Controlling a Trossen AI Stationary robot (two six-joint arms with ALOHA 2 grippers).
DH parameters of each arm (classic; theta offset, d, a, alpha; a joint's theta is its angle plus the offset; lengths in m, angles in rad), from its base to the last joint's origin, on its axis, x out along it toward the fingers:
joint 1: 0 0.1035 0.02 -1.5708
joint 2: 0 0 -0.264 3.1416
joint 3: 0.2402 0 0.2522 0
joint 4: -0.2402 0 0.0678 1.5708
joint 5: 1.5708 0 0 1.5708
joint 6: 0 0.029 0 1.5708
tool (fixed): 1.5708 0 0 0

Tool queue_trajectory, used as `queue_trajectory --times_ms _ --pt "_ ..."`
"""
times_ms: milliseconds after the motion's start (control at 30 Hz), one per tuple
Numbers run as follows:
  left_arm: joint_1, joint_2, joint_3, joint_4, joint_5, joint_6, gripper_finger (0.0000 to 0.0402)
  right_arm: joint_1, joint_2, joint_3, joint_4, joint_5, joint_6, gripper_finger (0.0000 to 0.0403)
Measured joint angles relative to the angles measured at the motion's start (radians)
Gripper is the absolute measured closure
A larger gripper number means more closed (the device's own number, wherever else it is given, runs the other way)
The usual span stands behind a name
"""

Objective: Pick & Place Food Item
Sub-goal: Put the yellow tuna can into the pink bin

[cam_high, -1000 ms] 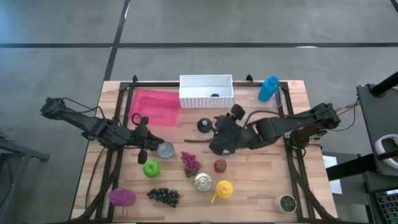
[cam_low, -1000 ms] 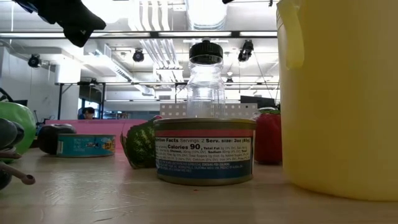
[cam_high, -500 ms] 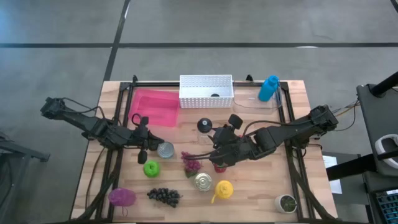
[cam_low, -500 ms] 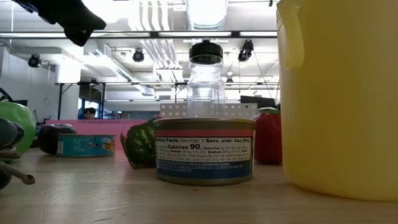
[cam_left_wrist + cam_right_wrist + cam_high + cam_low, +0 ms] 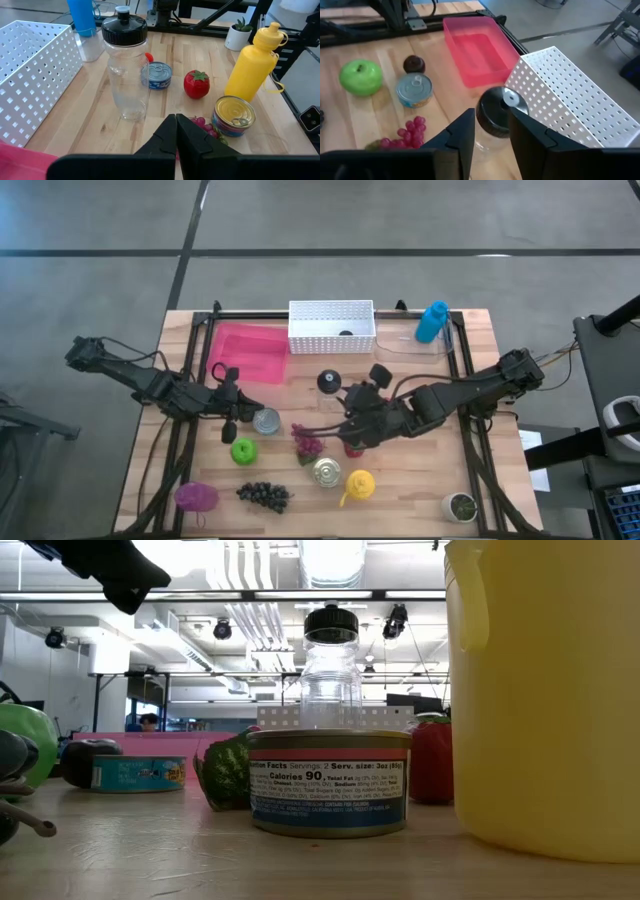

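Fingers (image 5: 462, 132) of your right gripper (image 5: 350, 435) stand part open with a plain gap between them, and nothing shows held in that gap. Through it the wrist view only shows the black cap of the clear bottle (image 5: 496, 116), which stands farther off. From above, this gripper hangs over the strawberry (image 5: 354, 449) in the middle of the table, with a sliver of red showing at its near edge. It sits high above the table. In the low view the strawberry (image 5: 431, 762) shows no finger on it, so I judge the grasp is not yet made.

To do this well, centre the strawberry between the two fingers before you narrow them further. Come straight down, because the red grapes (image 5: 307, 442) lie just to the left and the gold-topped can (image 5: 326, 471) is near on the near side. Close gently on the widest part of the fruit, since a small rounded thing will likely squirt out of a skewed pinch. Lift clear of the neighbours before you carry it to the far side. Whether it belongs in the white basket (image 5: 331, 312) or the pink tray (image 5: 248, 352), the task does not say.

Your left gripper (image 5: 229, 428) waits at the left, fingers (image 5: 167, 135) pressed together and empty.

A second ago the right gripper sat farther back, and the strawberry lay fully exposed. It has since swung over the fruit. The left arm has not moved.
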Motion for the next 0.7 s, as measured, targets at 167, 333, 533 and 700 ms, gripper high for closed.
queue_trajectory --times_ms 167,333,533,700 --pt "0.0 0.0 0.0 0.002 0.0 0.001 0.0396 0.001 0.0 0.0 -0.091 -0.01 0.093 0.0302" --pt "0.0 0.0 0.0 0.004 0.0 0.002 0.0396 0.006 0.0 0.0 -0.148 -0.056 0.108 0.0313" --pt "0.0 0.0 0.0 0.004 0.0 0.002 0.0396 0.006 -0.008 0.0 -0.15 -0.056 0.137 0.0329" --pt "0.0 0.0 0.0 0.004 0.0 0.002 0.0395 0.006 -0.008 0.0 -0.15 -0.055 0.129 0.0335"
